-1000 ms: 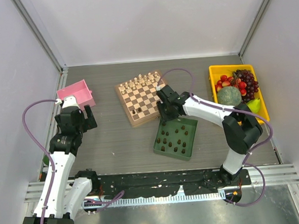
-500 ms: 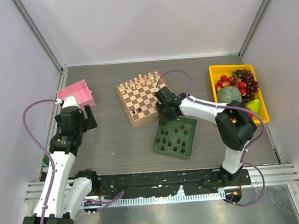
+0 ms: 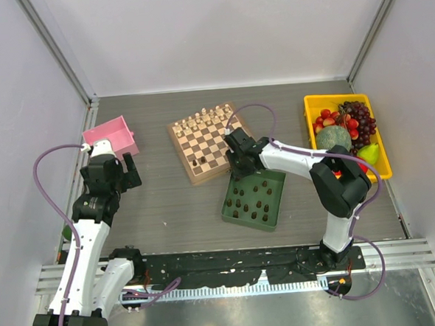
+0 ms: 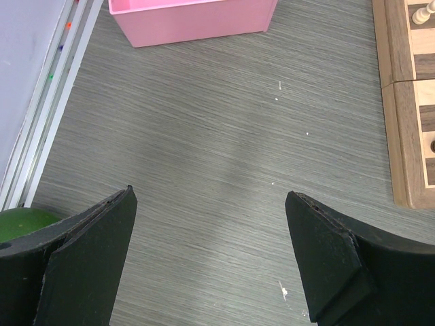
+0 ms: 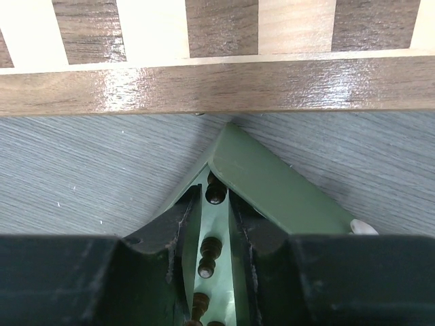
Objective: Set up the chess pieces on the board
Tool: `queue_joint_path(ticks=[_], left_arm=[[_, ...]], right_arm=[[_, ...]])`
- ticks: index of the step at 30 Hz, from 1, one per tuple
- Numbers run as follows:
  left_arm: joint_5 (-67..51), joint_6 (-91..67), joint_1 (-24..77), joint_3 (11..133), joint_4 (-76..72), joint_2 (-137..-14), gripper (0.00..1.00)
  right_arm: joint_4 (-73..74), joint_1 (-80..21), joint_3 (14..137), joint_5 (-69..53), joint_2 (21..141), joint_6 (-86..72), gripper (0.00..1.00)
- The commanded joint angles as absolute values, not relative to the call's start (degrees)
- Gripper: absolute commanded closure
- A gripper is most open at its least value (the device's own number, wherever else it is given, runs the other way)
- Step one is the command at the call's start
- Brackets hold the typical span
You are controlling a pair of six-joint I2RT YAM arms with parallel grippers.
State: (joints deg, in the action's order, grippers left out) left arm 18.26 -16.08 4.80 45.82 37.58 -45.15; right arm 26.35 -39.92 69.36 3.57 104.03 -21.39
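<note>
At frame centre, right gripper (image 3: pixel 235 167) is hovering over green tray's (image 3: pixel 234 211) upper-left corner | jaws are sitting narrow around one dark chess piece (image 5: pixel 215 193), grip unclear | board (image 3: pixel 205 143) is lying just above | left gripper (image 4: pixel 211 204) is hanging fully spread at left.

light: bright, even, from overhead | shadows: soft, faint on the tabletop (image 4: pixel 231 183) | glare: white sheen on the board (image 5: pixel 136 88) border | focus: sharp in all views
</note>
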Motion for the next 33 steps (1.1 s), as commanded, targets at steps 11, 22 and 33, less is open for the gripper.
queue_joint_path(ticks=[11, 22, 33], left_arm=[[18.5, -15.7, 4.5, 46.6, 36.3, -45.1, 0.01], [18.4, -15.7, 4.5, 46.6, 36.6, -44.9, 0.01], [18.4, -15.7, 4.5, 46.6, 36.5, -44.7, 0.01]], right_arm=[[22.9, -39.8, 69.2, 5.7, 104.9, -21.4, 0.75], [23.5, -39.8, 69.3, 6.1, 103.0, -20.5, 0.84], [30.1, -40.7, 69.3, 5.6, 93.0, -19.6, 0.87]])
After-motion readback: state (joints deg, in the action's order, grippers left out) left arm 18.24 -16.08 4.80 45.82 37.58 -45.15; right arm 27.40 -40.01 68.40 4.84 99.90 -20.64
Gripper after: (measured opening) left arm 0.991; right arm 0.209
